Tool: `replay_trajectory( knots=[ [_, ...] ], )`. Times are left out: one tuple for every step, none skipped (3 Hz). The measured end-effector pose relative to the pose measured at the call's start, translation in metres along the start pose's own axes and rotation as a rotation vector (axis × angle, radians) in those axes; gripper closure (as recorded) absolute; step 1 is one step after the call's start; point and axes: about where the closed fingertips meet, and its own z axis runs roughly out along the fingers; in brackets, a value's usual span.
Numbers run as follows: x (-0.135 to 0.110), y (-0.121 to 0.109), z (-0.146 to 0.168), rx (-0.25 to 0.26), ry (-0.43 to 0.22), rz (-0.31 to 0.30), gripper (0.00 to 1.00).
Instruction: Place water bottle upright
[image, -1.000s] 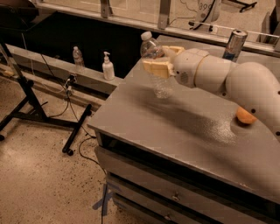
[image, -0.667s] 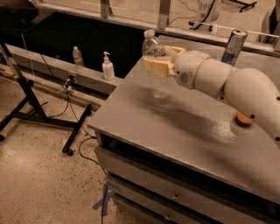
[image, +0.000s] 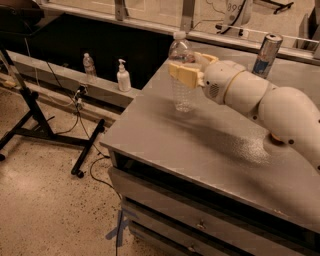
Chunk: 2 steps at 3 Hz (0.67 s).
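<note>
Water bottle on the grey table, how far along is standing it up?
Done: the clear ribbed plastic water bottle with white cap is upright, base apparently on the grey table. In hand: the cream two-finger gripper grips its upper body. Left: release and withdraw the arm.

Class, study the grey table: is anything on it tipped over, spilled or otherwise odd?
Nothing stands out. The water bottle stands upright near the far left edge of the table, with the gripper closed around its upper half. The drink can behind the arm is upright too, and no spill shows.
</note>
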Motion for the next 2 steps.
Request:
replay_trajectory(
  knots=[
    [0.0033, -0.0021, -0.0077, 0.006, 0.001, 0.005, 1.00],
    [0.0086, -0.0007, -0.0145, 0.001, -0.009, 0.015, 1.00]
  ],
)
